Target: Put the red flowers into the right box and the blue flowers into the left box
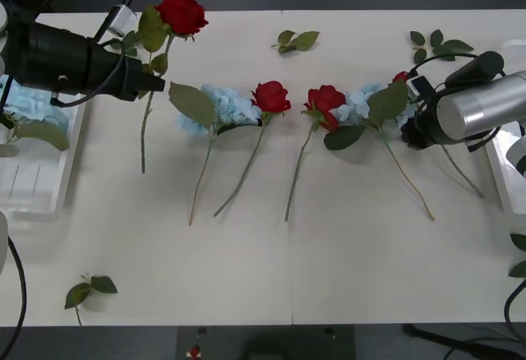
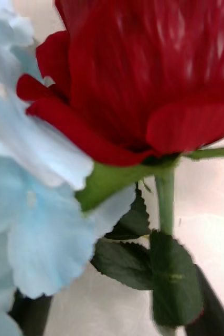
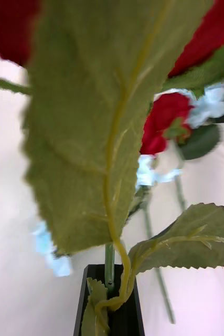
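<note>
1. The left tool sits at the table's far left, its black fingers closed narrow on the stem of a red rose; the bloom stands beyond the tool and the stem's lower end hangs down on its near side.
2. In the left wrist view a big green leaf of that rose spreads just ahead of the tool, with more flowers farther off.
3. The left box lies just behind and below the left arm at the table's left edge — pale blue flowers already rest in it.
4. The right tool is at the table's right side, right against a red rose and a blue flower; its fingers stand well apart; I cannot tell whether they are moving.
5. Between the two tools lie a blue flower and two red roses, stems pointing toward the near edge.
6. The right box shows as a white rim just behind the right arm.
7. Loose leaf sprigs lie on the far side of the table — another near the front left corner.
</note>
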Tool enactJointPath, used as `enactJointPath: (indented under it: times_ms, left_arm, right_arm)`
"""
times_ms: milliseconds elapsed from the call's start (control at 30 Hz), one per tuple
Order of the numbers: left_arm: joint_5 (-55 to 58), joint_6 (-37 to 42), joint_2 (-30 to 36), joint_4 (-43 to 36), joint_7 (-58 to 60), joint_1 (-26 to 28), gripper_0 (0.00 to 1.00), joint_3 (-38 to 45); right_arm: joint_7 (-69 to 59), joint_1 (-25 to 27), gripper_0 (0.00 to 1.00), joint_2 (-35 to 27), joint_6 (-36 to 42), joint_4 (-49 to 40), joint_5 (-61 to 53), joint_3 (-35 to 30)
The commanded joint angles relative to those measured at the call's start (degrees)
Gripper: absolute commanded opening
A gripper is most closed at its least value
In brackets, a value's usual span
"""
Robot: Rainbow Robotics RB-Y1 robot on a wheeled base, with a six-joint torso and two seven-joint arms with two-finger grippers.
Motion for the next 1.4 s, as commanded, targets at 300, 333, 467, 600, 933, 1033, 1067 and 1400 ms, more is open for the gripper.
enactJointPath:
  times_ms: [300, 333, 467, 600, 933, 1033, 1067, 1400]
  left_arm:
    - [19.32, 12.78, 1.39, -1.61, 4.26, 0.10, 0.00, 2.79]
    - [20.47, 13.05, 1.39, -1.61, 4.97, 0.10, 0.00, 2.52]
    - [29.34, 13.14, 1.39, -1.69, 8.22, 0.10, 0.00, -0.99]
    - [35.14, 11.99, 1.39, -1.69, 8.22, 0.10, 0.00, -4.42]
    - [42.17, 3.73, 1.04, -7.85, 7.69, 0.10, 0.00, -13.12]
    - [45.07, 0.30, 0.51, -9.60, 7.60, 0.02, 0.00, -16.11]
    - [46.13, -1.28, 0.33, -10.31, 7.60, 0.02, 0.00, -17.34]
    - [47.36, -10.16, -2.74, -14.00, 6.99, -1.65, 0.00, -21.82]
  right_arm:
    - [-1.73, -1.84, 0.00, 0.15, -0.77, -0.27, -0.37, -0.11]
    - [-1.73, -1.84, 0.00, 0.15, -0.77, -0.35, -0.37, -0.11]
    - [-2.17, -1.84, 0.00, -0.29, -0.68, -0.18, -1.95, -1.87]
    - [-1.47, -2.28, 0.00, -1.43, 1.43, -0.09, -5.03, -5.12]
    - [1.87, -7.73, 0.00, -11.45, 13.82, -2.29, -13.20, -9.07]
    - [5.39, -9.49, 0.00, -15.23, 16.28, -2.46, -14.96, -9.16]
    - [7.15, -10.19, 0.00, -16.82, 17.07, -2.46, -15.22, -9.16]
    - [20.77, -11.77, 0.00, -27.71, 17.60, -1.41, -14.08, -9.60]
